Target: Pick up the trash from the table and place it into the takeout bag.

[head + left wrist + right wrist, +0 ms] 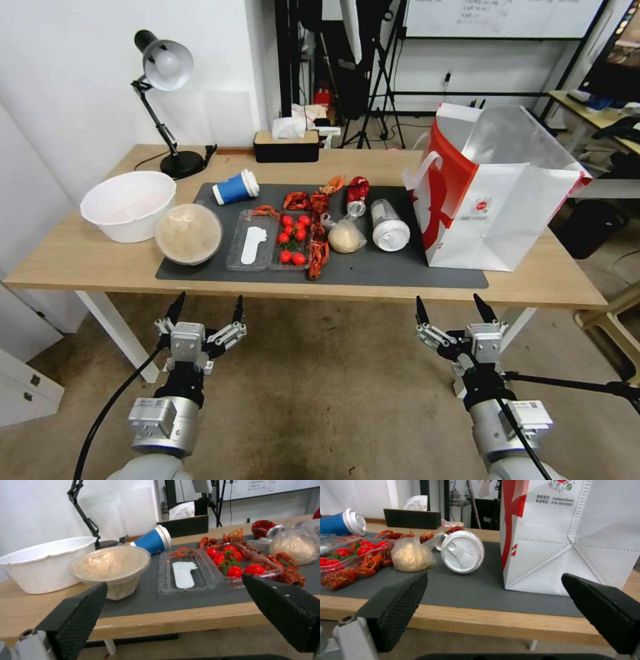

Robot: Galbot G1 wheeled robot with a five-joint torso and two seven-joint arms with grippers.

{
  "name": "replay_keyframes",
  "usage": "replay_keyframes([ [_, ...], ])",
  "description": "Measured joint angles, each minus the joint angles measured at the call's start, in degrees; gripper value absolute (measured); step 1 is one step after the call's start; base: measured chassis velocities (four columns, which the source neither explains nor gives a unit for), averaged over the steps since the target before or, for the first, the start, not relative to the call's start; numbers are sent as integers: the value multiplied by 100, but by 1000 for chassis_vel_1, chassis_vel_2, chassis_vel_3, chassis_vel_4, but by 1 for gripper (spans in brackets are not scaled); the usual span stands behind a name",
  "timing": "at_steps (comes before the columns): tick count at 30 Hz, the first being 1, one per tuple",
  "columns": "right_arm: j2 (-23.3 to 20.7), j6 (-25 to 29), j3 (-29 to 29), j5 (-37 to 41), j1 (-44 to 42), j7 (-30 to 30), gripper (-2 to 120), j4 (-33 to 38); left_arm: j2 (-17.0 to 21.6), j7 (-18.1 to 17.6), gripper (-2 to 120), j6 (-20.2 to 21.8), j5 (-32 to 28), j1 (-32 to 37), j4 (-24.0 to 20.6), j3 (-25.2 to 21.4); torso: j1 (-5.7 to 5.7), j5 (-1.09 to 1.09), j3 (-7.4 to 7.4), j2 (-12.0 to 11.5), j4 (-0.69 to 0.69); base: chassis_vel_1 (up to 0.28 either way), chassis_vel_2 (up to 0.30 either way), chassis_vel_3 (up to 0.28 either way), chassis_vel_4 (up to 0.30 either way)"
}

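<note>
The table (80, 257) carries a grey mat (373, 270) across its middle. The bag (497, 193) stands upright and open on the mat's right end, silvery lining showing. A white bowl (127, 203) sits off the mat at the left, touching the tub (189, 233), which rests on the mat's left edge. The clear tray (267, 241) lies just right of the tub, with tomatoes (293, 237) in its right half. The blue cup (235, 187) lies on its side behind the tray, lid pointing right. The clear cup (389, 225) lies on its side just left of the bag, lid toward the table's front edge. The small bag (346, 235) sits between the tray and the clear cup. The red packet (357, 190) lies behind it. Crayfish shells (317, 250) are strewn along the tray's right side.

Left gripper (205, 311) is held above table height just in front of the front edge, ahead of the tub, fingers apart and empty. Right gripper (452, 309) is held likewise, ahead of the bag, fingers apart and empty.
</note>
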Motion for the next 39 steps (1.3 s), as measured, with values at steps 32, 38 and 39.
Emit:
replay_keyframes([
  [32, -58, -256, 12, 176, 180, 105, 100, -8, -50, 0, 100, 263, -90, -88, -15, -73, -2, -1, -1, 0, -1, 0, 0, 0, 0],
  [38, -279, -1309, 122, 817, 836, 483, 100, 26, -256, -6, 100, 1298, -421, -411, -181, -355, -1, 0, 1, 0, 0, 0, 0, 0, 0],
  [39, -312, -1465, 136, 913, 933, 538, 100, 33, -288, -7, 100, 1456, -470, -459, -205, -396, -1, 0, 0, 0, 0, 0, 0, 0, 0],
])
